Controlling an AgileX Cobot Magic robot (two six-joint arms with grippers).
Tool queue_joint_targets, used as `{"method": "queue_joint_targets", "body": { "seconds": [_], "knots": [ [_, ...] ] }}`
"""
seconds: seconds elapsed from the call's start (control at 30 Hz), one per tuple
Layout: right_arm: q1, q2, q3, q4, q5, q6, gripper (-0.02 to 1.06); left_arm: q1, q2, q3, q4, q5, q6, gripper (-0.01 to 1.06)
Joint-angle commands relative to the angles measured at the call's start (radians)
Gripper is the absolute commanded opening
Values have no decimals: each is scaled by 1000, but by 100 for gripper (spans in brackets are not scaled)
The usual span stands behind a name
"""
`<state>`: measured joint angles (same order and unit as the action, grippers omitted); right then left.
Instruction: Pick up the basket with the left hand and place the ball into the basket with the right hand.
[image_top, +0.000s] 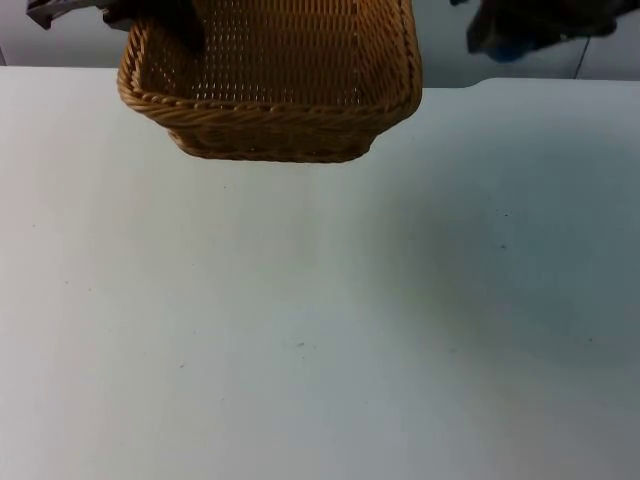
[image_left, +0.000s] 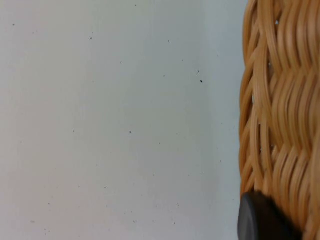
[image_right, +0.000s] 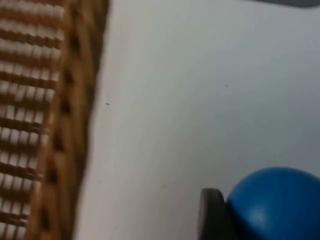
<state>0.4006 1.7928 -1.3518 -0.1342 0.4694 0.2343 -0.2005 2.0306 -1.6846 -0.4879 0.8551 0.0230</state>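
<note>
A woven wicker basket is held lifted above the white tabletop at the far side, close to the grey wall, as seen in the top view. It is gripped at its left rim by the left gripper, whose dark body is seen over the basket's left corner. In the left wrist view the basket's woven wall is seen close up, with one black fingertip pressed against the wicker, so the jaws of this gripper are taken to be pinched on the rim. The pale tabletop is seen beyond it, marked with a few small dark specks. The right gripper is held raised at the far right, beside the basket and apart from it, and a patch of blue is seen at it in the top view. In the right wrist view a blue ball is seen clamped against a black fingertip, so the jaws of the right gripper are closed on the ball. The basket's rim and open weave are seen to one side of the ball, with bare tabletop between them. The ball is thus held outside the basket, not yet within it.
</note>
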Motion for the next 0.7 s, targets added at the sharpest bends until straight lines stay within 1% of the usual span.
{"method": "queue_joint_targets", "body": {
  "seconds": [0.0,0.03,0.17,0.2,0.23,0.33,0.5,0.67],
  "knots": [
    [46,-13,-107,-2,37,-8,0,-4,-17,-3,-24,-11,-4,0],
    [46,-13,-107,-2,37,-8,0,-4,-17,-3,-24,-11,-4,0],
    [73,-13,-224,-2,106,-19,0,-4,-17,-3,-24,-14,-4,0],
    [80,-13,-242,0,128,-28,0,-4,-17,-3,-24,-14,-4,0],
    [80,-13,-242,0,128,-28,0,-4,-17,-3,-24,-14,-4,0],
    [97,-13,-288,2,187,-48,0,-4,-6,-3,-24,-15,-4,0],
    [121,-13,-296,2,210,-59,0,-4,7,-3,-29,-18,-4,0],
    [146,-13,-296,4,207,-74,0,-4,7,-3,-29,-28,-4,0]
  ]
}}
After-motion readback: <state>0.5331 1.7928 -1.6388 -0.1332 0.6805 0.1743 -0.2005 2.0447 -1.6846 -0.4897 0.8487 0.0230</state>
